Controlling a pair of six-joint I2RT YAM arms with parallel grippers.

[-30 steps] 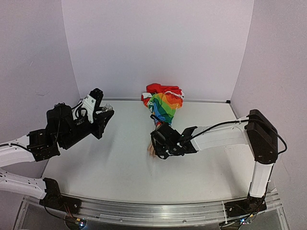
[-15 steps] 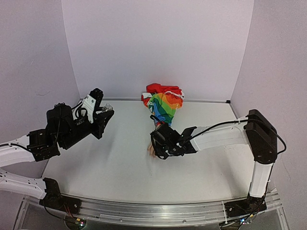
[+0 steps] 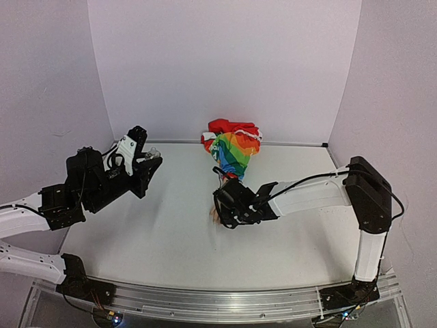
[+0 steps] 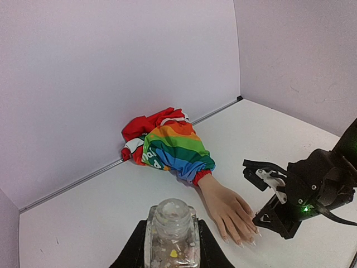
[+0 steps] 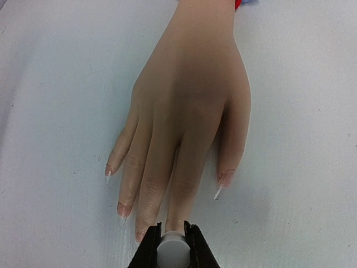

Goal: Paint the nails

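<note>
The pale fake hand [image 5: 189, 106] lies palm down on the white table, and its rainbow-striped sleeve [image 3: 234, 152] runs to the back wall. Its nails [image 5: 226, 177] show at the fingertips, some with clear tips. My right gripper [image 5: 172, 228] is shut on a small grey-white round brush cap [image 5: 172, 252], held right at the tip of one of the hand's middle fingers, whose nail is hidden. In the top view the right gripper [image 3: 222, 208] covers most of the hand. My left gripper [image 4: 170, 241] is shut on a small clear bottle [image 4: 171, 223] holding glittery flakes, raised at the left [image 3: 147, 164].
The hand [image 4: 226, 204] and sleeve [image 4: 173, 145] also show in the left wrist view, with the right gripper [image 4: 279, 201] at the fingertips. Pale purple walls [image 3: 225, 68] close the table [image 3: 171, 232] at the back and both sides.
My right gripper has edged slightly to the left at the fake hand's fingertips. The left arm and bottle have not moved.
</note>
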